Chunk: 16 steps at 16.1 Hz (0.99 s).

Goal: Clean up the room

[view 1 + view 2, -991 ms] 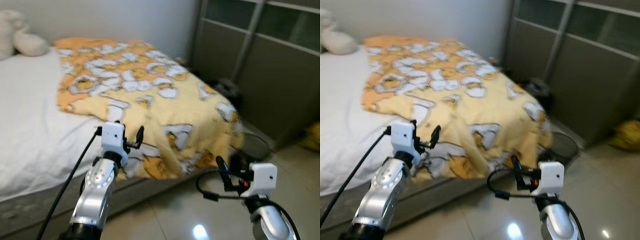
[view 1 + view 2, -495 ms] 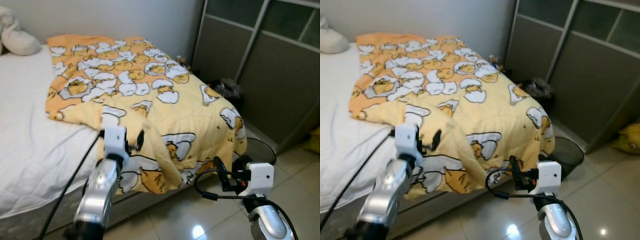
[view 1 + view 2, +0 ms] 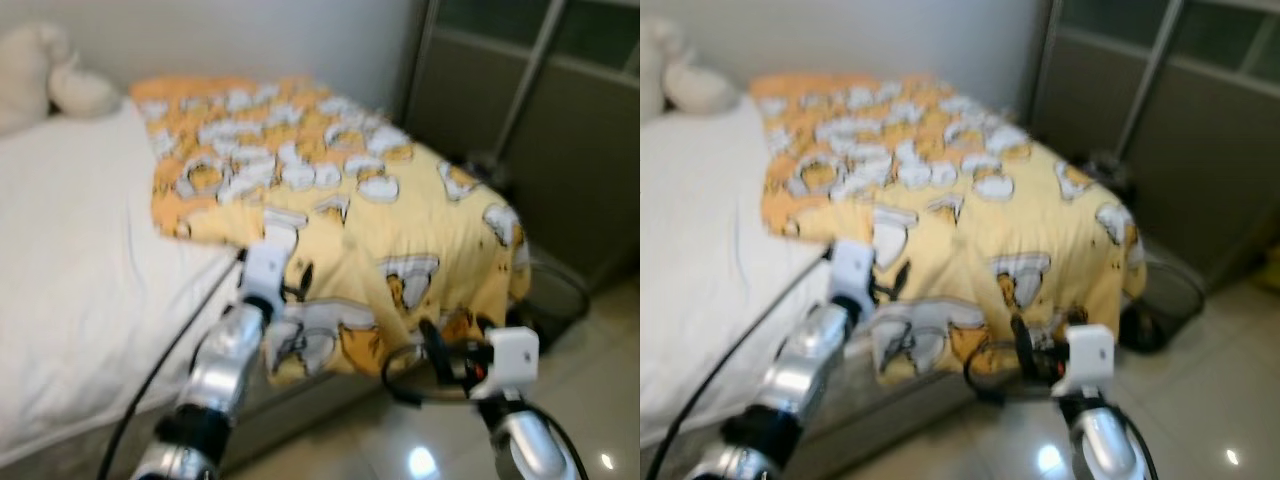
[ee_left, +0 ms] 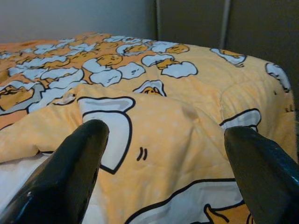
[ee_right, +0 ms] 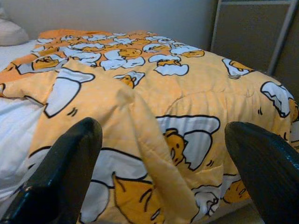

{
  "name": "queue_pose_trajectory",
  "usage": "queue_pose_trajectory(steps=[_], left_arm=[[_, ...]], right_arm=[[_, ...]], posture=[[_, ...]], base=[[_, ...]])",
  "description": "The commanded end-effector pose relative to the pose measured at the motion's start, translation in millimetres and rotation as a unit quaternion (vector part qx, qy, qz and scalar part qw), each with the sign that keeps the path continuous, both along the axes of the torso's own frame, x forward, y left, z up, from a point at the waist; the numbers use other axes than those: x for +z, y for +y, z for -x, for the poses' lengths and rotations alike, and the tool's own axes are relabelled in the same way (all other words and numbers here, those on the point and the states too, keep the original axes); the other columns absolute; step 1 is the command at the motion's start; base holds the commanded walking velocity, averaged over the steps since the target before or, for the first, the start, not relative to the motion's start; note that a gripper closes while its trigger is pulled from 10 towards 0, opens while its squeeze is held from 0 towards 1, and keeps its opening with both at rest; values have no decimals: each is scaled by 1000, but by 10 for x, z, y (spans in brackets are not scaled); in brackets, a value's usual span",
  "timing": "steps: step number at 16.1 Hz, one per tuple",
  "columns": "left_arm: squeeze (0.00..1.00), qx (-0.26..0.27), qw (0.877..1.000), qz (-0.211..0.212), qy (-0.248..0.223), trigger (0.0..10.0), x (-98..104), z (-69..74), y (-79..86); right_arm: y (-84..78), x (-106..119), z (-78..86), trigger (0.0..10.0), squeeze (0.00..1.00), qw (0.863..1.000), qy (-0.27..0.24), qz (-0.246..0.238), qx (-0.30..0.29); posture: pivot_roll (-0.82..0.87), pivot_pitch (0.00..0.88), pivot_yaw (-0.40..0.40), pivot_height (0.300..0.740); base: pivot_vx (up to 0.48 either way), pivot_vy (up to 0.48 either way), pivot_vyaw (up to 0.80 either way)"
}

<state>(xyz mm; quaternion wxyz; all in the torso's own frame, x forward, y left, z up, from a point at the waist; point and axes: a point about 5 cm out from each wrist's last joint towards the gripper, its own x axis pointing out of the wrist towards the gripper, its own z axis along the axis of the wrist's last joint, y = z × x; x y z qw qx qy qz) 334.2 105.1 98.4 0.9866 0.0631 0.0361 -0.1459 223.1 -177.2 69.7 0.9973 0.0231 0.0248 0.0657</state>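
A yellow blanket (image 3: pixel 400 210) printed with cartoon eggs covers the foot end of the bed and hangs over its corner toward the floor. My left gripper (image 3: pixel 296 278) is open, raised just in front of the blanket's folded near edge (image 4: pixel 154 116). Its two black fingers (image 4: pixel 70 168) stand wide apart with nothing between them. My right gripper (image 3: pixel 436 352) is lower, by the hanging part of the blanket (image 5: pixel 154 140). It is open too, and its fingers (image 5: pixel 60 168) hold nothing.
The white mattress sheet (image 3: pixel 80 240) fills the left, with a pale plush toy (image 3: pixel 45 85) at the back. Dark sliding wardrobe doors (image 3: pixel 545 120) close the right side. A wire wastebasket (image 3: pixel 556 296) stands on the glossy tile floor (image 3: pixel 600 400) beside the bed corner.
The camera has swung and the picture is blurred. My left arm has stretched forward, bringing its gripper closer to the blanket's near edge. Both grippers stay open.
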Motion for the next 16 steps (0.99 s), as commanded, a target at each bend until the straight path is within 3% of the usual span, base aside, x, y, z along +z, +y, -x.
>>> queue_pose_trajectory(steps=[1, 2, 5, 11, 12, 14, 16], left_arm=[[0, 3, 1000, 22, -7, 10000, 30, -16, 40], [0, 3, 1000, 12, -13, 10000, 35, -11, 42], [0, 13, 999, 47, -23, 10000, 39, 20, 45], [0, 31, 999, 34, -16, 10000, -32, 26, 79], [0, 77, 996, 34, 18, 10000, -150, -20, 207], [0, 77, 995, 44, 36, 10000, -222, -15, 213], [0, 57, 997, 35, 45, 10000, -389, 58, 169]], right_arm=[[9, 34, -11, 10000, 0, 1000, -4, 2, -1], [3, 36, -8, 10000, 0, 1000, -4, 2, -3], [-18, 22, 44, 10000, 0, 1000, -1, -4, -10], [-4, 22, 44, 10000, 0, 1000, 1, -3, -6], [-33, 24, 100, 10000, 0, 1000, 8, 3, -2], [-31, 7, 166, 10000, 0, 1000, 19, 8, 14], [-53, -73, 343, 10000, 0, 997, 52, 21, 43]], posture=[[4, 23, -25, 740], [2, 25, -24, 740], [-7, 30, -19, 740], [-15, 32, -24, 740], [-31, 51, -36, 740], [-48, 78, -60, 740], [-82, 131, -104, 740]], base=[[0, 0, 0], [0, 0, 0], [471, 0, 0], [480, 0, 0], [356, 0, 0], [178, 0, 0], [0, 0, 0]])
